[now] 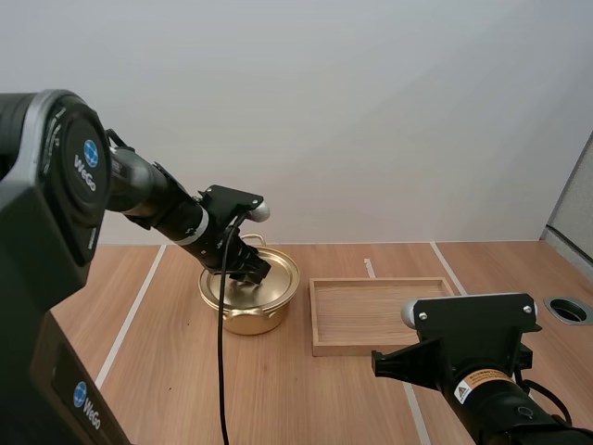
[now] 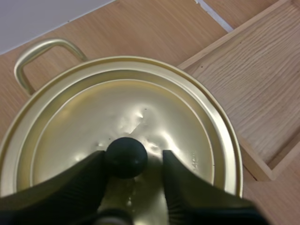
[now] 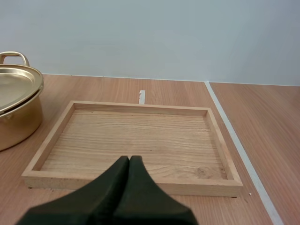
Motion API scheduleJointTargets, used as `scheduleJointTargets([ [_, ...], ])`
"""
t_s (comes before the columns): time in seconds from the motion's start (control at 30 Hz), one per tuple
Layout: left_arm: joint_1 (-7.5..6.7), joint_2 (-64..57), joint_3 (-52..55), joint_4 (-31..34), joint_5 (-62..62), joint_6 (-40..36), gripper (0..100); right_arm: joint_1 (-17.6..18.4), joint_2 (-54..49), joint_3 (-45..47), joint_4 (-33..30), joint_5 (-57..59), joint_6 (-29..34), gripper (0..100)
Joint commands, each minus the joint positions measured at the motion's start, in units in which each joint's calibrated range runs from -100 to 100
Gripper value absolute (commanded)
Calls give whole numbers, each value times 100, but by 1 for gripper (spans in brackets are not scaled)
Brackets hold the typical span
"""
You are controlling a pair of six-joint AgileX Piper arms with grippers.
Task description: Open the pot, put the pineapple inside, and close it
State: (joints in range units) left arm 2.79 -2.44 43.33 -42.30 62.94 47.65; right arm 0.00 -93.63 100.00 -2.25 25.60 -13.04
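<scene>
The pot [image 1: 246, 317] stands on the tabletop [image 1: 185, 371], just beside the left edge of the wooden tray [image 1: 380, 281], with its lid [image 2: 140, 108] on. The left end effector [image 2: 132, 152] is down over the lid, its black fingers [image 2: 70, 183] parted narrowly and straddling the black knob [image 2: 126, 157] at the lid's middle. One finger lies against the knob, while the other stands a little apart from it (so the knob is flanked, not pinched). One loop handle [image 2: 40, 51] of the pot shows on the side away from the tray. The right end effector [image 3: 129, 161] hangs over the near rim of the tray, its fingers pressed together into one dark wedge with nothing between them. The tray's floor is bare wood.
</scene>
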Motion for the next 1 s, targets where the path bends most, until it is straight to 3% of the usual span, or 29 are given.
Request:
scheduleJointTargets([
  [0.0,-7,45,-12,-79,6,-131,100,-15,-24,0,-2,23,-47,0],
  [0.37,-7,-78,-140,-68,65,-339,100,-15,-24,0,-2,23,-47,0],
  [0.7,-7,-1325,-1208,-68,236,-1110,100,-15,-24,0,-2,23,-47,0],
  [0.97,-7,-2581,-1356,-68,-1070,-1213,100,-15,-24,0,-2,23,-47,0],
])
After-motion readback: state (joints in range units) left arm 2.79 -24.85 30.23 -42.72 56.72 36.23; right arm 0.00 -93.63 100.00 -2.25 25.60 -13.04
